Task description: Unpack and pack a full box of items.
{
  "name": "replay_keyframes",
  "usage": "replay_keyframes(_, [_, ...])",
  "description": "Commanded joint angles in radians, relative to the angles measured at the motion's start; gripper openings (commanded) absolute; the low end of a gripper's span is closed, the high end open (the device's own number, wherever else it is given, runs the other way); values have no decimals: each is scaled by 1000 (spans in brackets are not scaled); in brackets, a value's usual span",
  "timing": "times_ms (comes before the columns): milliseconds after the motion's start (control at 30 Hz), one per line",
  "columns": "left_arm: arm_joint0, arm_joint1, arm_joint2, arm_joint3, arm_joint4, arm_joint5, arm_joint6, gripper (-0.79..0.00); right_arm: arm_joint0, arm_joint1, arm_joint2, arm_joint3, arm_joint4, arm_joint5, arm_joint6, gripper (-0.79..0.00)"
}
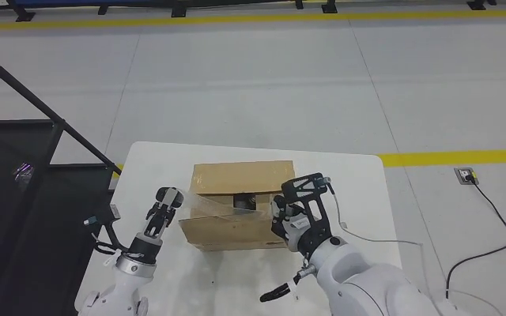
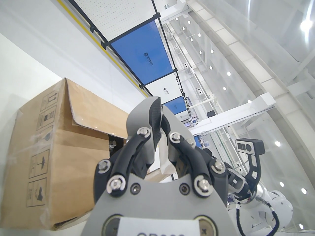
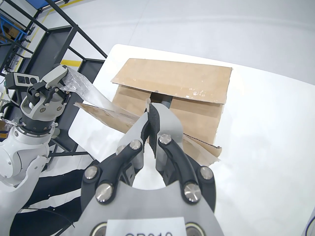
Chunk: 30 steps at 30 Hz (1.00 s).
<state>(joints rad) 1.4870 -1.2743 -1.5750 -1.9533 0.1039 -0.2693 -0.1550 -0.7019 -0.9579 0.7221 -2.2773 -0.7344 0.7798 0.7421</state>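
I work in a large industrial hall: pale polished floor [image 1: 237, 79] with yellow lines [image 1: 237, 17], blue and white partition panels [image 2: 145, 57] on black frames, and a high ceiling [image 2: 246, 37] with round lamps [image 2: 306, 24].

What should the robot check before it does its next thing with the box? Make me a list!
1. Tape strip pinched in the left gripper fingers: ok.
2. Tape fully off the cardboard box: not ok, its other end reaches the near flap.
3. Inside of box showing: not ok, just a narrow dark gap between flaps.
4. Right gripper, fingers shut by that gap, holding something: cannot tell.
5. Box resting flat on the white table: ok.
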Motion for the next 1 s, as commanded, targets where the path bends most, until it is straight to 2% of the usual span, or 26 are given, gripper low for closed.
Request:
replay_keyframes(0, [5,0,-4,-6,-4,-5,1,-785,-2,-4,1,-5,-12,-3,2,-785])
replay_keyframes(233, [19,1,-15,-31,-25,-18,-4,-785,-6,-17,7,-35,-36,-70,16,-785])
replay_keyframes(367, [25,2,-18,-31,-25,-21,-4,-785,-6,-26,12,-28,-59,-49,48,-785])
replay_keyframes(500, [26,2,-16,-36,-27,-24,-5,-785,-4,-33,38,-32,-23,-134,47,-785])
replay_keyframes(833, [39,4,-35,-59,-57,-34,-14,-785,-47,-40,98,-43,-15,-222,50,-785])
replay_keyframes(967, [45,4,-47,-67,-72,-38,-12,-785,-70,-41,126,-52,10,-287,39,-785])
